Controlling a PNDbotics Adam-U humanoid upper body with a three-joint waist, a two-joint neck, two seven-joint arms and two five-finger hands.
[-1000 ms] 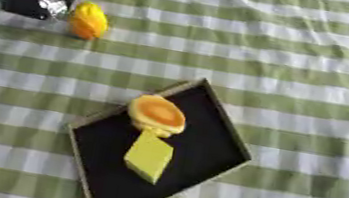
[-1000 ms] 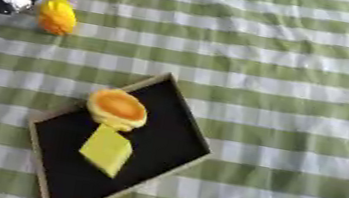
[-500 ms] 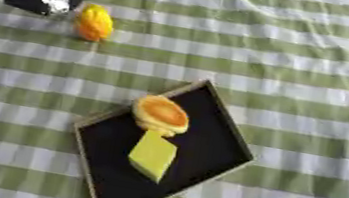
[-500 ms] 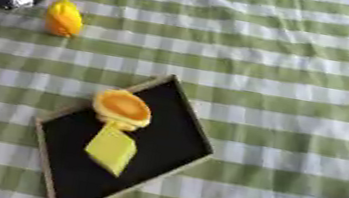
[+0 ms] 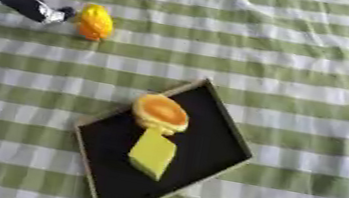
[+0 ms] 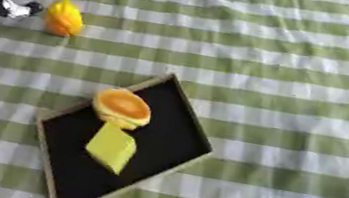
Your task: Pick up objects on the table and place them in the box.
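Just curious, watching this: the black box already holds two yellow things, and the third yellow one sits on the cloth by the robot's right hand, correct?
Nearly: it is the left hand, not the right, as the left eye view shows. The yellow object lies on the cloth beside its open fingers; the box holds the other two.

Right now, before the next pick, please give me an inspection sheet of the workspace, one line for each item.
Surface: green and white checked cloth, wrinkled at the far side.
Job's things: shallow black box set askew near the middle; in it a round orange-topped object and a yellow block, which touch. A yellow rounded object lies on the cloth, outside the box, far left.
Clutter: nothing seen.
Hands: left hand at the far left, its fingers reaching toward the yellow rounded object, open; I cannot tell if they touch it. Right hand not in view.
Cables: nothing seen.
Surroundings: dark strip beyond the far edge, too unclear to name.
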